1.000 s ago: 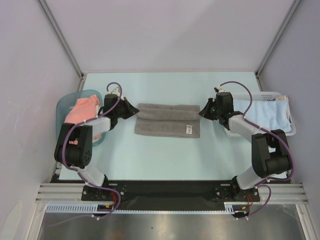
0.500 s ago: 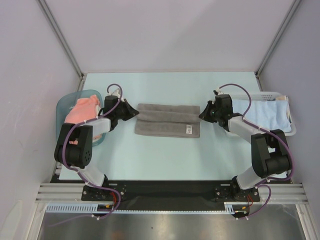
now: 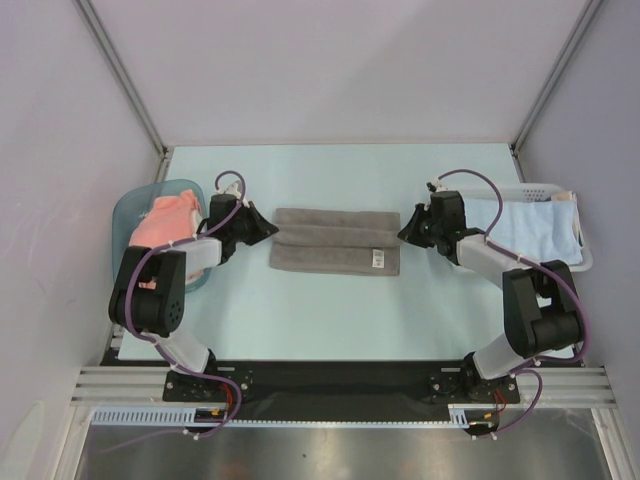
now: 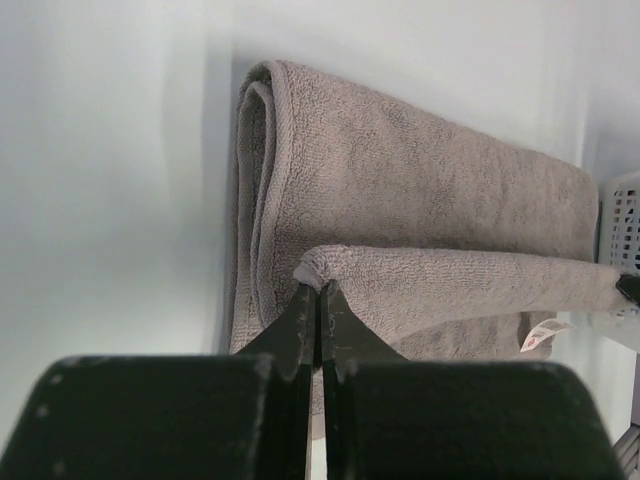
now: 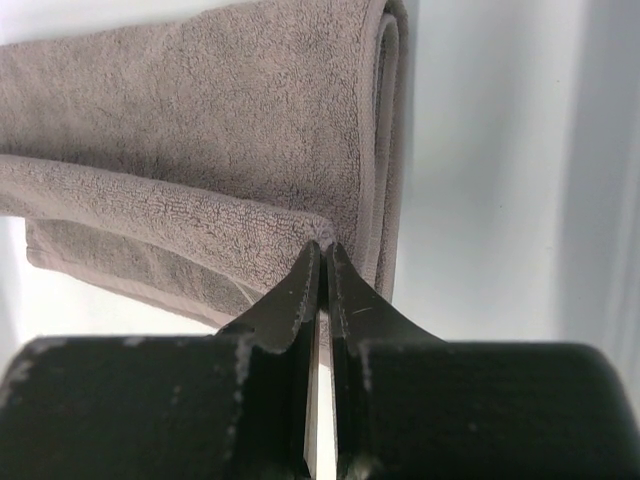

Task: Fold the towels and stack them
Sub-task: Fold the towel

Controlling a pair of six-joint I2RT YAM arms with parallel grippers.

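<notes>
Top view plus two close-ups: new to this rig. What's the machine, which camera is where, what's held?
Two robot arms bolted at the near edge of the table. The wide picture is from a fixed camera above and behind them; each close-up is from a wrist camera looking past its black fingers. A folded grey towel lies mid-table. The left gripper and right gripper are each shut on a corner of its top layer, one per end. Left: salmon-pink towel in a blue tub. Right: light blue towel in a white basket.

tub point(image 3: 121, 213) left, basket point(image 3: 586, 262) right, open table point(image 3: 330, 320) nearside of towel point(image 3: 335, 256)
</notes>
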